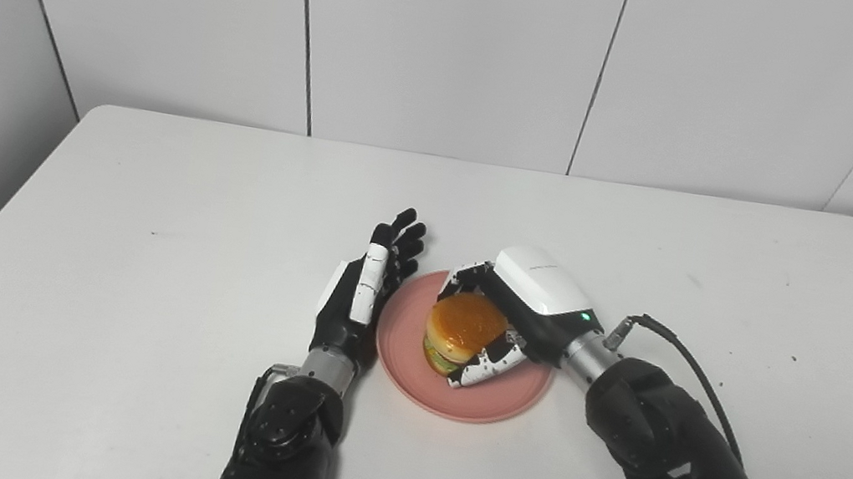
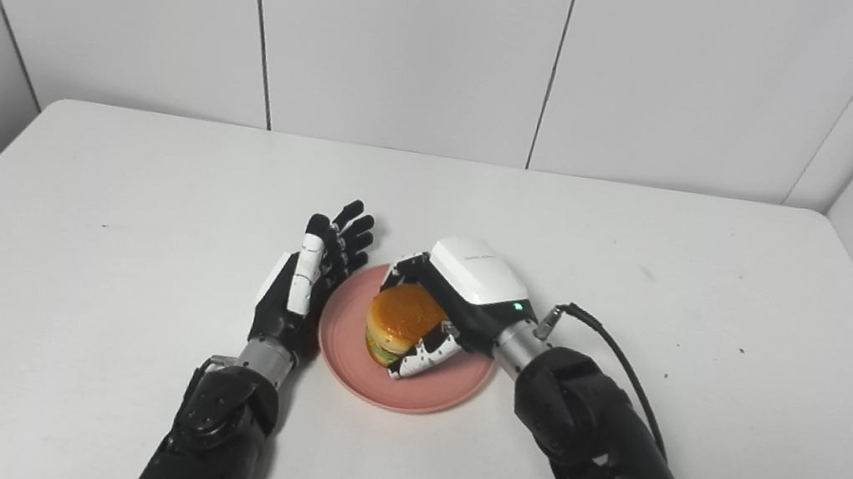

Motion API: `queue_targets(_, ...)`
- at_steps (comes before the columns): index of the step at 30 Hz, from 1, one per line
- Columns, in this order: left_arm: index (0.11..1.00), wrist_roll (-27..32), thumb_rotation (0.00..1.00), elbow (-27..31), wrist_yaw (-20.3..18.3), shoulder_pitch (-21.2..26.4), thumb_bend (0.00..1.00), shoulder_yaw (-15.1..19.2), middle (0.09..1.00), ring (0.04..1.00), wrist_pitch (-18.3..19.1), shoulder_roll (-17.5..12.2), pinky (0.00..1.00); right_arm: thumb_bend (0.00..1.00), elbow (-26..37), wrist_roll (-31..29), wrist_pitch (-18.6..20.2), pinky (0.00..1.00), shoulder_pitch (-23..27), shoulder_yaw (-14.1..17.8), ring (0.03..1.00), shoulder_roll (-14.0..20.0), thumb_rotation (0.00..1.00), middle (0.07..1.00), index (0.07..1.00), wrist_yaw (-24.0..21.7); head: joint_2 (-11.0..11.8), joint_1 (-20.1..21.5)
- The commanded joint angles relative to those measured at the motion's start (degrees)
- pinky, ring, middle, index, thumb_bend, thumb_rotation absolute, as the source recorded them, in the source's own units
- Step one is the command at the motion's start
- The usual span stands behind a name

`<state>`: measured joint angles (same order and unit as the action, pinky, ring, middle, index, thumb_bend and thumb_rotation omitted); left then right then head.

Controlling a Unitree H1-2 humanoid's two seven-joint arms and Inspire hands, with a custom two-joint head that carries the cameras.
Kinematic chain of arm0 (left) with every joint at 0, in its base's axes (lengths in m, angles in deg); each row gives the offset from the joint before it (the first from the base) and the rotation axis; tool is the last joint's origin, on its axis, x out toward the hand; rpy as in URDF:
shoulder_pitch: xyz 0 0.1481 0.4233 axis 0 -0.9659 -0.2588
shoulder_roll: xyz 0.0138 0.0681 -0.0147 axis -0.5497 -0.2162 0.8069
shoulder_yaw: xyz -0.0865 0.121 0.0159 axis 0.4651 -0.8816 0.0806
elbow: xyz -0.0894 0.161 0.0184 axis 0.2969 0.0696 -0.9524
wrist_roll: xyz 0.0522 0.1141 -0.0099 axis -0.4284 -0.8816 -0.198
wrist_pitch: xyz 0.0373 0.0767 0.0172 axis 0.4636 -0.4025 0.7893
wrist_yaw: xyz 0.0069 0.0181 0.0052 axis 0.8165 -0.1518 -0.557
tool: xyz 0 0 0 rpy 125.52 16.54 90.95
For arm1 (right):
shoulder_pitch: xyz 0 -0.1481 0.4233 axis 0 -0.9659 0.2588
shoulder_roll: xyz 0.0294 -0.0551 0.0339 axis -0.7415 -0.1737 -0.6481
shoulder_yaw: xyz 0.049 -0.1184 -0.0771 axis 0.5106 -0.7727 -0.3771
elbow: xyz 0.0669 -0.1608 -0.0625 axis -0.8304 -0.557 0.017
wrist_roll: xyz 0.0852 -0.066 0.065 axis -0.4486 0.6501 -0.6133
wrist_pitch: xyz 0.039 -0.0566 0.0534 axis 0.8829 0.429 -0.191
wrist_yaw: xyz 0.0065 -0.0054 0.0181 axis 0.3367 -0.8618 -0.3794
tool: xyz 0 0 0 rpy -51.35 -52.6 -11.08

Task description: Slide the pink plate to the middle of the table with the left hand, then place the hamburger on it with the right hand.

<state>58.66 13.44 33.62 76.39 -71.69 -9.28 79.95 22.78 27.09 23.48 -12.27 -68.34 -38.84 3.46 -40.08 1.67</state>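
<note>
right hand (image 1: 526, 305) has its fingers (image 1: 489, 359) wrapped around the hamburger (image 1: 461, 329), upright on the pink plate (image 1: 409, 355) at lower centre of the table (image 1: 140, 231), while left hand (image 1: 359, 297), fingers spread and empty, sits just left of the plate rim.

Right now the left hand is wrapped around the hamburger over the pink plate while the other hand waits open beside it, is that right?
Not quite: the right hand is wrapped around the hamburger over the pink plate, as the left eye view shows. The left hand waits open beside the plate.
</note>
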Motion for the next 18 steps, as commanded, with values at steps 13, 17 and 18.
queue_targets(13,0.926,0.4,1.00,0.7,-0.3,0.7,0.85,-0.2,0.949,0.966,1.2,-0.1,0.98,0.51,2.4,1.0,-2.1,0.47,3.4,0.4,0.573,1.6,0.07,0.563,0.495,-0.9,-0.2,0.4)
queue_targets(17,0.930,0.9,1.00,1.5,-1.1,0.6,0.83,-0.4,0.957,0.976,1.4,-0.1,0.98,0.51,2.9,1.2,-1.9,0.60,3.3,0.2,0.726,2.0,0.16,0.736,0.498,-1.8,-0.3,0.6)
queue_targets(18,0.939,1.1,1.00,1.6,-1.5,0.6,0.82,-0.4,0.967,0.985,1.3,-0.1,0.99,0.56,3.0,1.3,-1.9,0.62,3.3,0.1,0.748,2.1,0.29,0.765,0.618,-1.9,-0.3,0.6)
